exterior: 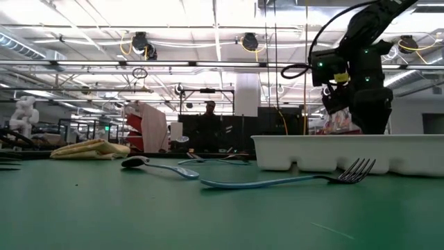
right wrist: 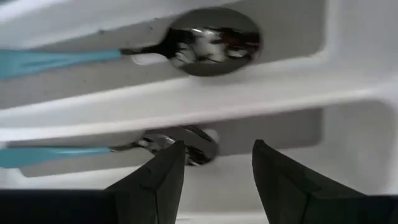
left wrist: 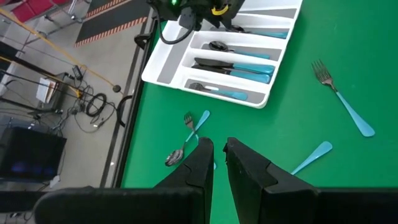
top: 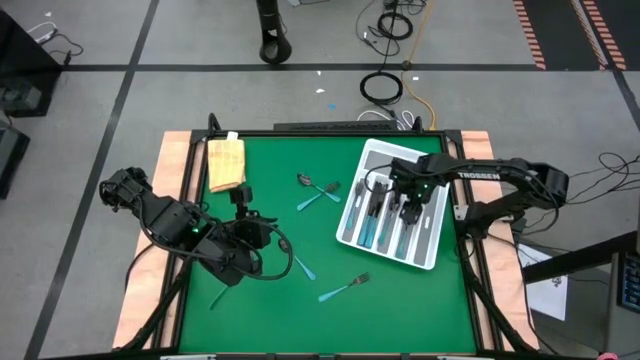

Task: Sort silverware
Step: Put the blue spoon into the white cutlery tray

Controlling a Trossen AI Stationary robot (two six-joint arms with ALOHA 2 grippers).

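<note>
The right hand (top: 408, 205) hangs over the white tray (top: 437, 246) at the right of the high view, its fingers (right wrist: 163, 177) spread apart and holding nothing, tips just above a spoon (right wrist: 180, 144) lying in one compartment; a second spoon (right wrist: 208, 36) lies in the compartment beside it. The left hand (top: 243, 205) sits at centre-left of the green surface (top: 270, 310), fingers (left wrist: 199, 165) close together with only a slim gap and nothing between them. Several pieces of silverware with blue handles already lie in the tray's compartments. Others remain loose on the surface: a spoon and fork (top: 318, 190) crossed near the middle, a fork (top: 345, 288) lower down, and a blue-handled piece (top: 303, 268) just beside the left hand. A folded tan cloth (top: 226, 162) rests at the upper left corner.
</note>
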